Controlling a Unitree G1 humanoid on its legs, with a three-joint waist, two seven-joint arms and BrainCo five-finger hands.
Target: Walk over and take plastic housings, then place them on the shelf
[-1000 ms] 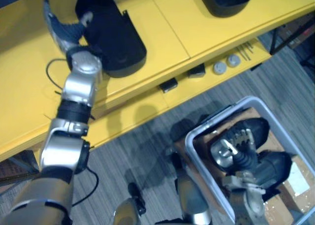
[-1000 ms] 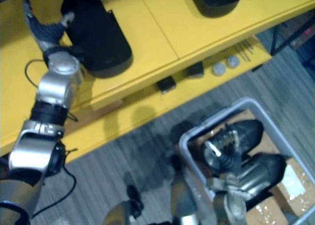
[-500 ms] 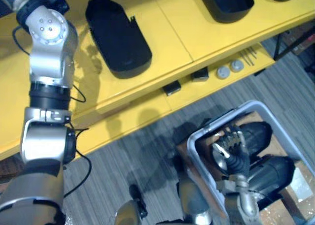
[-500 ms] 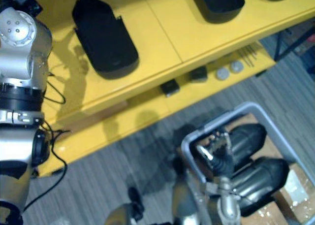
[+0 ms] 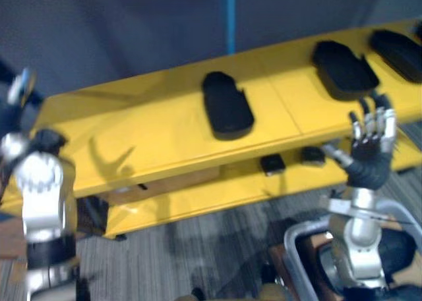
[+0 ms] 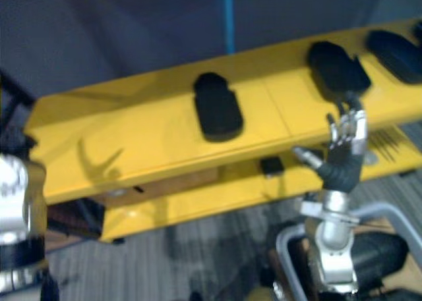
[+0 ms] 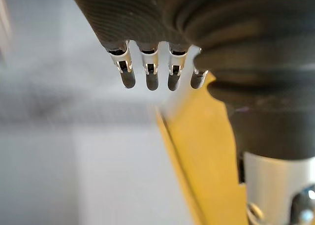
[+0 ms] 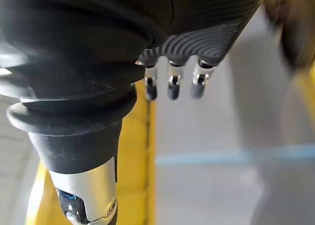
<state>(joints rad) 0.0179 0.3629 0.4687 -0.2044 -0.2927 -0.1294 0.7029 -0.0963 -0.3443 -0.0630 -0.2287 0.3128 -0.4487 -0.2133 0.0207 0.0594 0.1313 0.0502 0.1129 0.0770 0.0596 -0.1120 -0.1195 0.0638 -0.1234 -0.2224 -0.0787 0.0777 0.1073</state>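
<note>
Right hand upright before yellow shelf, fingers straight and spread, holding nothing. Left hand fingers straight, empty. Black plastic housings lie on shelf top; more in grey bin.

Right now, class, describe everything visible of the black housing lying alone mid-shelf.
The black plastic housing is a long, matte shell with rounded ends. It lies flat on the top board of the yellow shelf, long axis running front to back, just left of a seam between panels. Nothing rests on it and no hand touches it; the open right hand is raised apart from it.
</note>
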